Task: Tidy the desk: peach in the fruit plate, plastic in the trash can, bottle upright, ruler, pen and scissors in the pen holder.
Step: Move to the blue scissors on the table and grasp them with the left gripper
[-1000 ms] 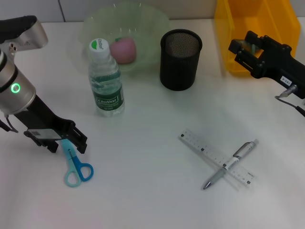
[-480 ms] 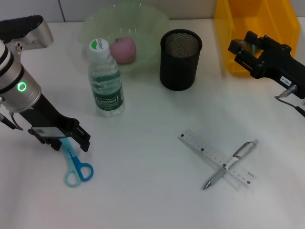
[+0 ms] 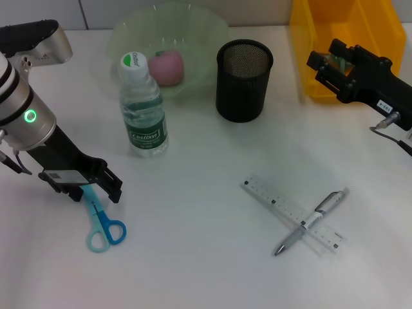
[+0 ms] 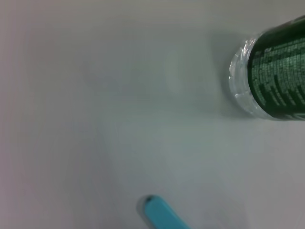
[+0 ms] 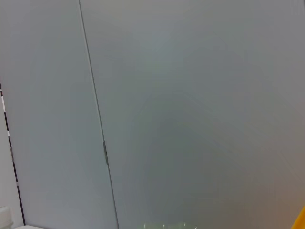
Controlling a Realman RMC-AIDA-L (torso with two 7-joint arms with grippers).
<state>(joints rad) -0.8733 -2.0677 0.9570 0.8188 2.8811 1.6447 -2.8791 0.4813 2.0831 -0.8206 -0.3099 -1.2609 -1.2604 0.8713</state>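
Hovering low over the blade end of the blue scissors [image 3: 102, 222] on the surface [image 3: 206, 257], the left gripper [image 3: 87, 187] is seen; its fingers are open. The right gripper [image 3: 322, 67] is held released beside the trash can [image 3: 341, 38].

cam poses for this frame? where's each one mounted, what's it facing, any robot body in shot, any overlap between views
Head: on the robot's head, looking down at the desk; left gripper over the scissors, right gripper by the trash can.
Left wrist: faces the desk, shows bottle base and a blue scissors tip; no fingers.
Right wrist: faces a grey wall; no robot parts.
Shared: head and left wrist both show bottle and scissors.
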